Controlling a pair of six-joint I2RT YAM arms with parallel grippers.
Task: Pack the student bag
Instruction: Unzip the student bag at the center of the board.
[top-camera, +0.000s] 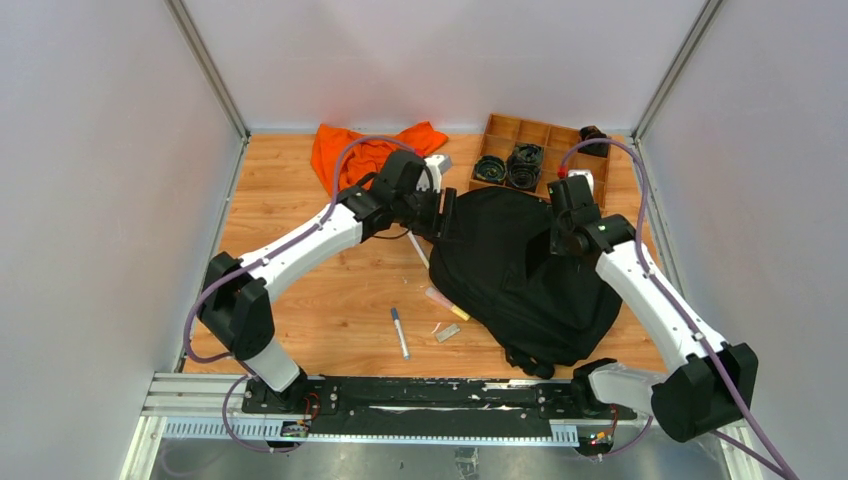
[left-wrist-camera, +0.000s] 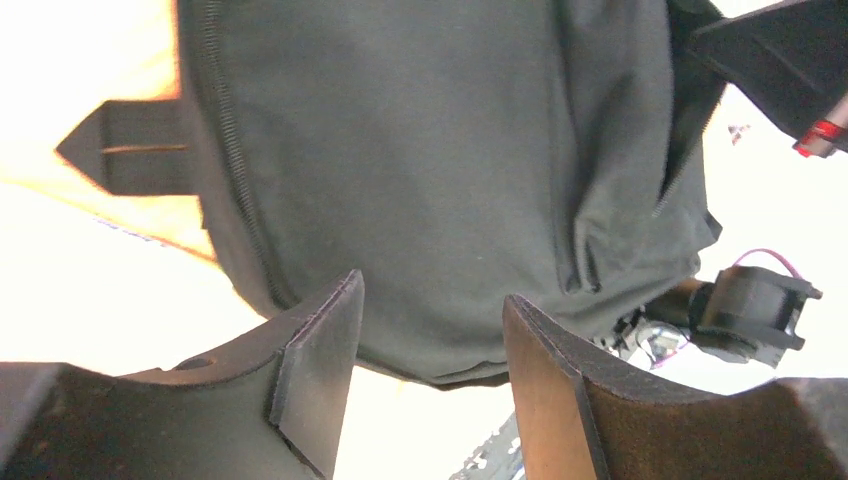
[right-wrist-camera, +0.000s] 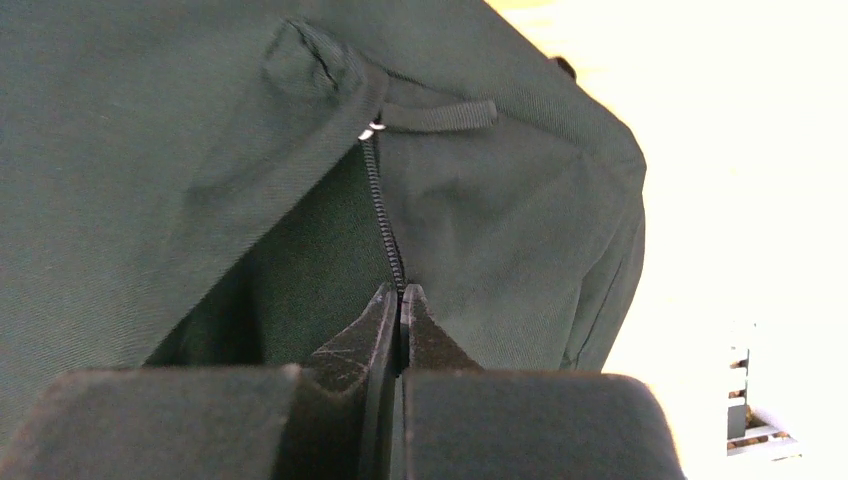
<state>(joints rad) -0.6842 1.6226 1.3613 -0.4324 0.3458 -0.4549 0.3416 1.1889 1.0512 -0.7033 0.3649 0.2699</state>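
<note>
Right gripper (right-wrist-camera: 401, 292) pinches zipper edge of black backpack (top-camera: 520, 270); left gripper (left-wrist-camera: 430, 290) gapes empty; marker (top-camera: 399, 332) lies unpacked, packing looks barely begun

White shells span black joints on the left arm (top-camera: 300, 245) and right arm (top-camera: 650, 290). A purple cable (top-camera: 343, 165) runs back from each claw. The left gripper (left-wrist-camera: 430, 320) has dark, wedge-shaped fingers (left-wrist-camera: 320, 350). Just behind the right gripper (right-wrist-camera: 400, 300) glows a green dot (top-camera: 603, 228), perhaps a status light.

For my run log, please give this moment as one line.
left gripper: open, facing student bag | right gripper: shut on student bag at zipper | pen: on table, outside bag
</note>
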